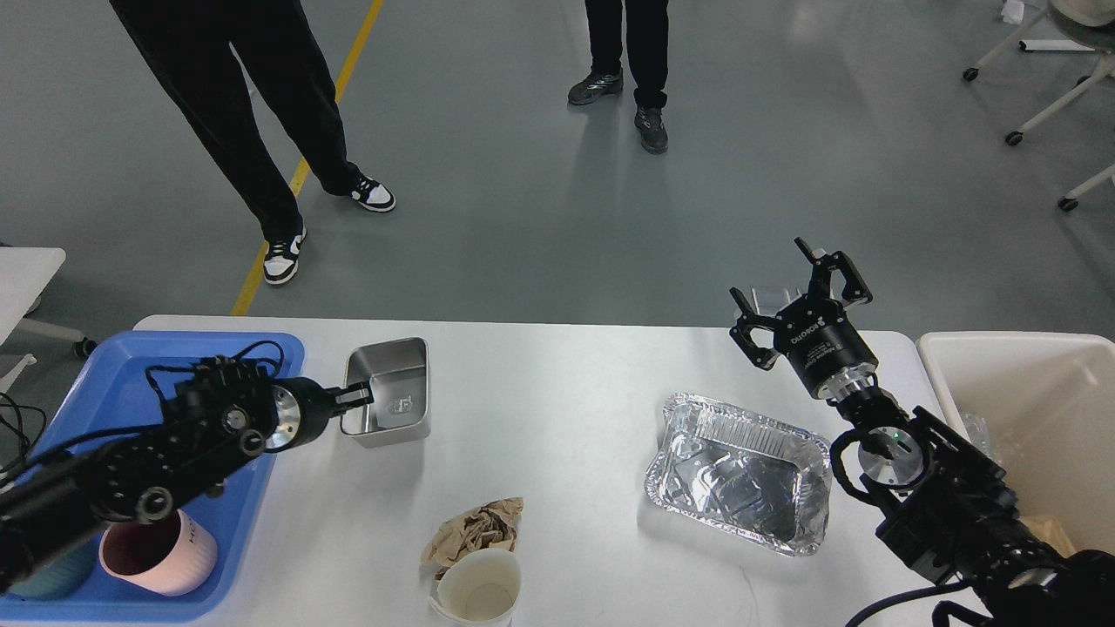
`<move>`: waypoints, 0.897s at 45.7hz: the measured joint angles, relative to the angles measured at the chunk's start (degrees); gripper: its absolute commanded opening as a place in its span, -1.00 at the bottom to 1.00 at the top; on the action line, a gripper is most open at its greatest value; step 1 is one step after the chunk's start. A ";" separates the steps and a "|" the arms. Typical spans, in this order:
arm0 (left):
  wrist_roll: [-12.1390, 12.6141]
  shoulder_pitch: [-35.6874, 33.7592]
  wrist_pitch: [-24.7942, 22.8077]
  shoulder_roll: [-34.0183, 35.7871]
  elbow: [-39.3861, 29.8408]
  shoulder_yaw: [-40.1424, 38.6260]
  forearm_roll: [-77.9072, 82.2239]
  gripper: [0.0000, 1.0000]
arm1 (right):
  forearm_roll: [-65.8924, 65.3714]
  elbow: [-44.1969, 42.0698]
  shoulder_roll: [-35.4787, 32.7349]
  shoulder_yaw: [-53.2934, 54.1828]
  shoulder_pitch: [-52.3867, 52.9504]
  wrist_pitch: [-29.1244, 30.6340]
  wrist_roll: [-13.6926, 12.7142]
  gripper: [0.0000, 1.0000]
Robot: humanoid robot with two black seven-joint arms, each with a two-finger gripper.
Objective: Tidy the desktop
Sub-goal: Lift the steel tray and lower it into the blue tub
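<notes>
The left claw (361, 397) is pinching the left rim of the steel container (390, 392) above the tabletop (566, 383); the right claw (797, 300) is hovering spread wide, holding nothing.

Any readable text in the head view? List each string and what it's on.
"ROBOTIQ" on the black body of the right claw, small, and read at an angle.
Any letters on the pink cup in the blue tray: can't tell, the cup is partly hidden and nothing on it is readable.
Embossed mark inside the steel container: too small to read.
Nothing readable on the paper cup, foil tray or cream bin.
</notes>
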 measured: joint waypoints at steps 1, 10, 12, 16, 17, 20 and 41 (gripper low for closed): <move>0.88 -0.92 -1.94 2.32 -3.02 -0.70 -0.95 -1.00 | 0.00 0.01 0.01 -0.01 0.00 0.00 0.00 1.00; 6.58 -13.14 -24.73 23.86 -20.74 -8.40 -12.32 -1.00 | 0.00 0.20 0.10 -0.03 0.24 -0.10 -0.08 1.00; 6.84 -16.34 -29.00 26.66 -21.51 -9.56 -14.14 -1.00 | 0.00 0.45 0.15 -0.03 0.27 -0.18 -0.08 1.00; 7.02 -22.79 -33.83 30.68 -21.86 -10.35 -17.44 -1.00 | -0.03 1.03 0.24 -0.03 0.29 -0.30 -0.08 1.00; 7.03 -23.85 -34.21 31.21 -21.82 -10.37 -17.85 -1.00 | -0.06 1.17 0.25 -0.03 0.30 -0.34 -0.09 1.00; 7.05 -25.87 -34.80 32.31 -21.74 -10.37 -18.55 -1.00 | -0.10 1.45 0.31 -0.03 0.30 -0.40 -0.09 1.00; -10.29 -12.44 -25.70 32.72 0.94 -8.41 0.51 -1.00 | -0.11 2.06 0.44 -0.90 0.55 -0.46 -0.18 1.00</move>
